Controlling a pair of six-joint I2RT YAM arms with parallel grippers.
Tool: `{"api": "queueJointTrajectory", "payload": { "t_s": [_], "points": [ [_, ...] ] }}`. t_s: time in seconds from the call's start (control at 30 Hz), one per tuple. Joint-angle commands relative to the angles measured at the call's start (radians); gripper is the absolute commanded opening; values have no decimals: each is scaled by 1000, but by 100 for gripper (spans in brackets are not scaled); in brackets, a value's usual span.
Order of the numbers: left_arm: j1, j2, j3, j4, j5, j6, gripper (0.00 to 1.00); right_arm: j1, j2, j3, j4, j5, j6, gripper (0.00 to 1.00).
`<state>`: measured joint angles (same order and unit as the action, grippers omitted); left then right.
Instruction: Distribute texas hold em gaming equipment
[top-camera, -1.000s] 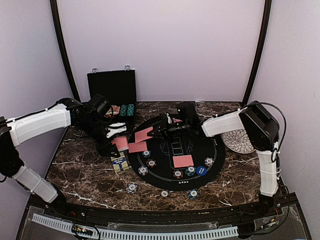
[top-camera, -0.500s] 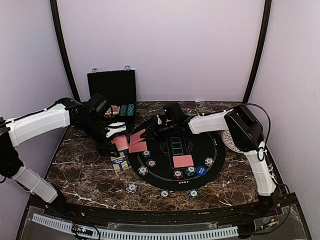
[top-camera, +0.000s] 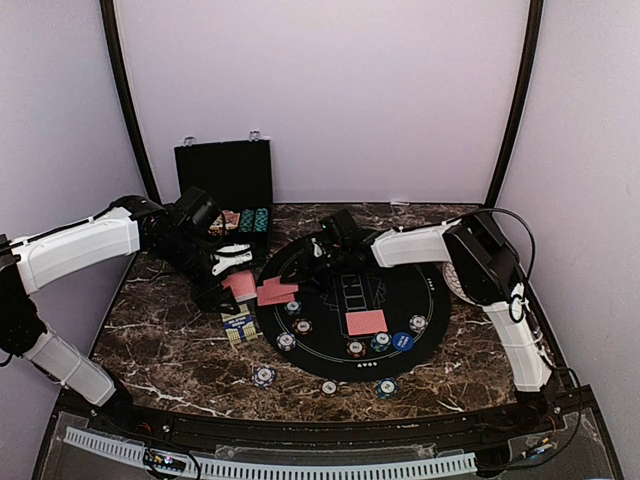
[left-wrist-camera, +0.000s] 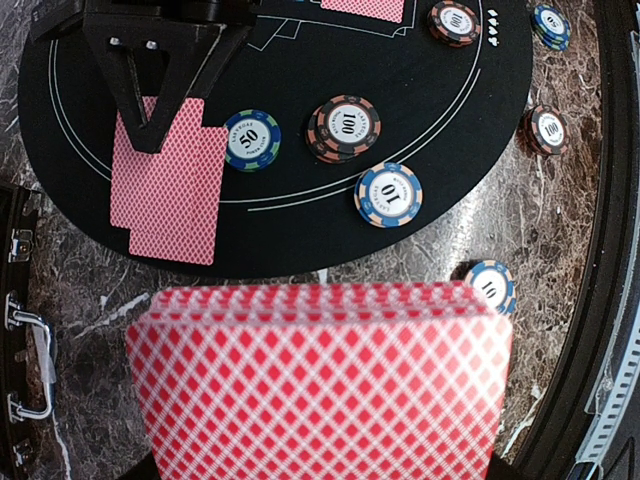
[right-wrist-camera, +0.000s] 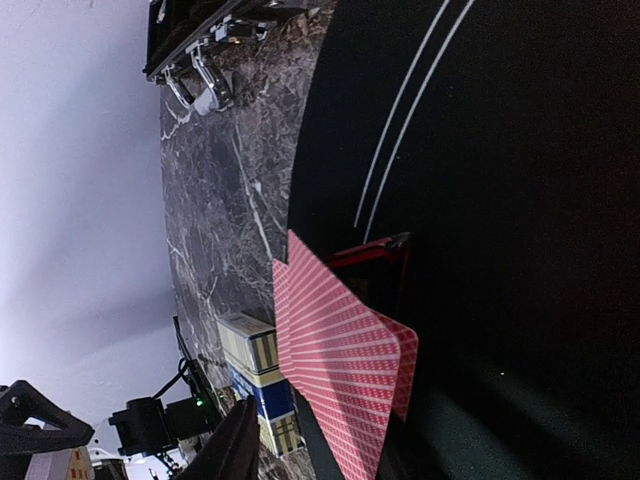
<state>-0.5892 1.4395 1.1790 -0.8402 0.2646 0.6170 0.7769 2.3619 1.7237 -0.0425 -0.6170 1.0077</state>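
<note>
At nine o'clock on the black mat (top-camera: 425, 285), two red-backed cards (left-wrist-camera: 165, 190) lie overlapped under the right gripper (left-wrist-camera: 150, 125); whether its claw is apart I cannot tell. The left gripper (top-camera: 232, 270) is clamped on the deck (left-wrist-camera: 320, 390) just off that edge. This looks like dealing, so the next move calls for drawing another card for an unserved seat.

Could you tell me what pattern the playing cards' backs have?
The rectangular playing cards have red backs with a white diamond lattice; left wrist view shows it best.
</note>
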Motion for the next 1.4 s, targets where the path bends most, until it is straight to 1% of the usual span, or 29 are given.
{"api": "queueJointTrajectory", "payload": {
  "t_s": [0.0,0.07,0.2,0.37,0.6,0.83,1.37],
  "points": [
    [0,-35,10,-18,13,4,0,3,-59,-1,-44,35,-50,41],
    [0,-33,11,-19,14,4,0,1,-78,-5,-65,53,-69,43],
    [0,-33,11,-19,16,4,0,-5,-111,10,-155,114,-132,52],
    [0,-31,13,-20,18,3,0,-8,-127,18,-220,152,-168,57],
    [0,-30,13,-19,21,2,0,-8,-93,13,-231,140,-176,58],
    [0,-31,12,-21,19,3,0,-10,-29,50,-258,140,-204,59],
    [0,-29,11,-15,16,3,0,20,69,201,-352,152,-245,59]
  ]
}}
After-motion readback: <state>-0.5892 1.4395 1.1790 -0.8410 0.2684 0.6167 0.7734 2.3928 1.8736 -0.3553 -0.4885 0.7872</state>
